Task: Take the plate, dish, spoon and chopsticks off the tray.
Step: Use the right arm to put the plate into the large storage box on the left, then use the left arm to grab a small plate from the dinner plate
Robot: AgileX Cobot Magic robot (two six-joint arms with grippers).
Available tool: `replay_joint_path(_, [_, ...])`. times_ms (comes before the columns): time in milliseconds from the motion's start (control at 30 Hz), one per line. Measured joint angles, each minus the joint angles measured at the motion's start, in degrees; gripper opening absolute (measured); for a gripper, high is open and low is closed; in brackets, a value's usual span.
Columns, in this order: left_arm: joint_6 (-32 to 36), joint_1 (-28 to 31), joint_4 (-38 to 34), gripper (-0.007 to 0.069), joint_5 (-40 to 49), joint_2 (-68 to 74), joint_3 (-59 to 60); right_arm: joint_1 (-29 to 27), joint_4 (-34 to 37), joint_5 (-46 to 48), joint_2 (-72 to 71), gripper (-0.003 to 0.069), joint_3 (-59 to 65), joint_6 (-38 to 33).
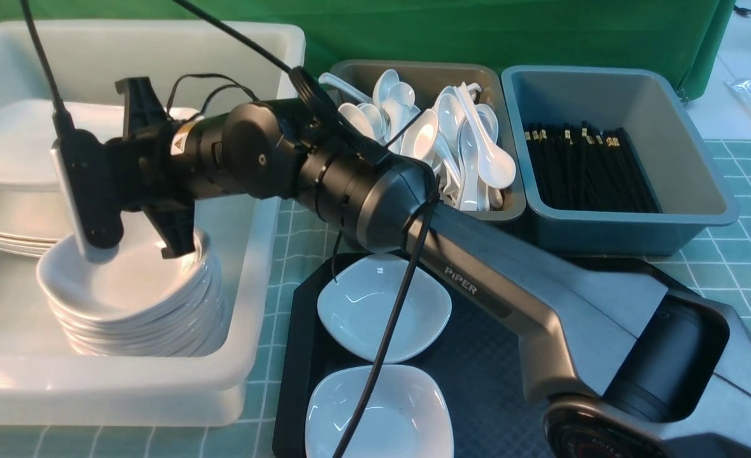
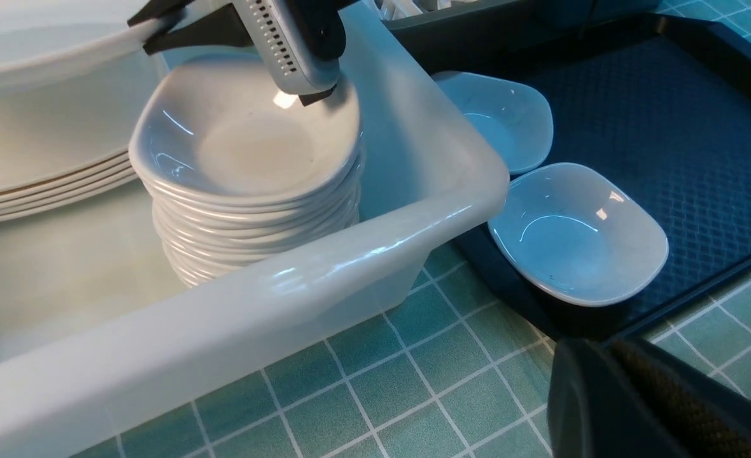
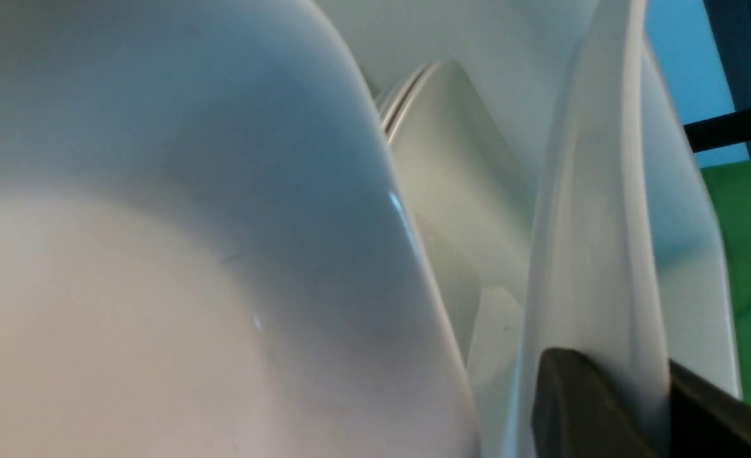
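Dishes are in two places: a far dish and a near dish lie on the tray. The right gripper is at the dish stack in the tub. A white rim is between its jaws, but I cannot tell if they clamp it. The left gripper has its jaws together.

We see two small white rounded-square dishes side by side on the black textured tray, beside a translucent white tub.
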Motion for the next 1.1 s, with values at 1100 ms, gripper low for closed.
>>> replay_joint_path(1100, [2.8, 0.0, -1.9, 0.0017, -0.8, 0.5, 0.0, -0.6, -19.8, 25.1, -15.5, 0.0165, -0.1, 55.3])
